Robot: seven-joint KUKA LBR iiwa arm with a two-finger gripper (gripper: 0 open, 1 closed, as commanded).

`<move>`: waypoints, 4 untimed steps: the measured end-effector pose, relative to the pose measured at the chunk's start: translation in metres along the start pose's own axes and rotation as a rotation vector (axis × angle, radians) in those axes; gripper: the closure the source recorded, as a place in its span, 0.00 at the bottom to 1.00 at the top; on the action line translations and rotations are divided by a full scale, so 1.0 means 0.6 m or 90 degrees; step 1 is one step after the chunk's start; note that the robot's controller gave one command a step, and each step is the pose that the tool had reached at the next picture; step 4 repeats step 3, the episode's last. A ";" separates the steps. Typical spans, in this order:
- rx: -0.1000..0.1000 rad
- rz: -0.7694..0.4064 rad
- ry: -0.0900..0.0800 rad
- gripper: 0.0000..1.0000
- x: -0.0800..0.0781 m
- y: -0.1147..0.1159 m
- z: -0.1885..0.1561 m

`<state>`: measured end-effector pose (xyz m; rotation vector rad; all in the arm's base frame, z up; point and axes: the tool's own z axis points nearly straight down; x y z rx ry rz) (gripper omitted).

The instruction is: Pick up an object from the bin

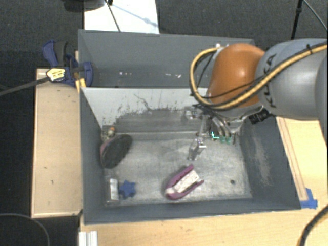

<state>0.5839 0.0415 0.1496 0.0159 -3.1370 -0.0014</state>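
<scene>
My gripper hangs over the middle-right of the bin floor, its metal fingertip just above the bare floor. A purple and white oblong thing lies a little below it toward the front of the bin, apart from the fingers. Nothing shows between the fingers.
A dark oval pad-like thing leans at the left wall. In the front left corner lie a small clear block and a blue piece. The arm with its orange cover reaches in from the right.
</scene>
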 end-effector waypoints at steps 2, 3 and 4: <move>0.001 -0.114 0.004 1.00 0.159 -0.022 0.120; 0.001 -0.136 -0.008 1.00 0.163 -0.018 -0.094; 0.001 -0.136 -0.008 1.00 0.163 -0.018 -0.094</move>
